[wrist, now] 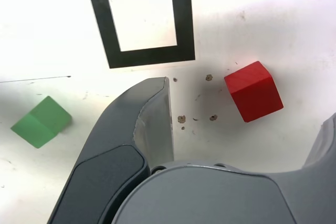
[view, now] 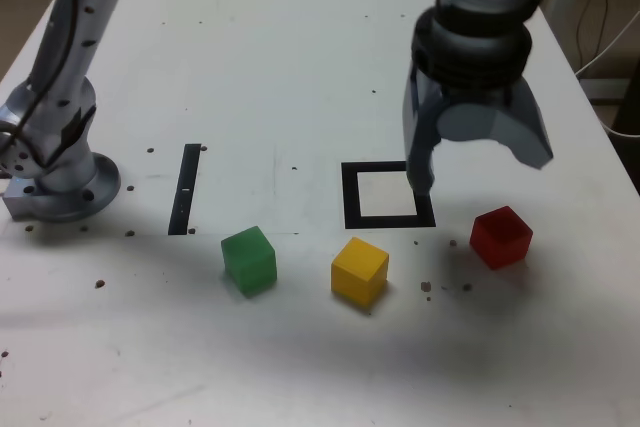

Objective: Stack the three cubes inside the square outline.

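Three cubes lie in a row on the white table near its front: green (view: 248, 260), yellow (view: 359, 270) and red (view: 501, 236). The square outline (view: 350, 197) lies just behind the yellow cube, with nothing inside it. My gripper (view: 480, 172) hangs open above the table, between the outline's right side and the red cube. One finger's tip (view: 422, 185) is over the outline's right edge. In the wrist view the red cube (wrist: 253, 98) lies below, between the spread fingers (wrist: 152, 119). The outline (wrist: 152, 56) and the green cube (wrist: 41, 121) show there too, but the yellow cube is hidden.
The arm's metal base (view: 60, 182) stands at the exterior view's left. A thin black strip (view: 185, 187) lies between it and the outline. Small dark specks (view: 445, 287) dot the table near the red cube. Cables (view: 600, 47) hang off the back right.
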Action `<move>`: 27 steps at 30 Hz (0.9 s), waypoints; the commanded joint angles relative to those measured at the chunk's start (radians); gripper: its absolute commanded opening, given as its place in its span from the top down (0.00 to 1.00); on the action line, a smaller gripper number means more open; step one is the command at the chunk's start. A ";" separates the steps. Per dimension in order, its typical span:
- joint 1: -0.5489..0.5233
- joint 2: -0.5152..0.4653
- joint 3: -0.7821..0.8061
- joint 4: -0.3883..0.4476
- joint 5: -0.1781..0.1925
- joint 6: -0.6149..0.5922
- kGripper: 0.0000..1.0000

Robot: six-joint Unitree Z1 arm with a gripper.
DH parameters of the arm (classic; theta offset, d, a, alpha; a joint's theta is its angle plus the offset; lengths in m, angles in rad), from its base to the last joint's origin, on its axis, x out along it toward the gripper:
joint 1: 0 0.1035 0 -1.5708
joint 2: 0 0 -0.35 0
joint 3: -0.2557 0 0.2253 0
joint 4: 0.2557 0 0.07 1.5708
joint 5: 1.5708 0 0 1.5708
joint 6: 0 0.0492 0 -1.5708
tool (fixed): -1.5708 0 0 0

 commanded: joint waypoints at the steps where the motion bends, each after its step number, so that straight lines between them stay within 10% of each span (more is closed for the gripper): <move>1: 0.001 0.029 -0.014 0.001 -0.010 0.002 0.01; 27: 0.002 0.193 -0.131 0.004 -0.040 0.034 0.15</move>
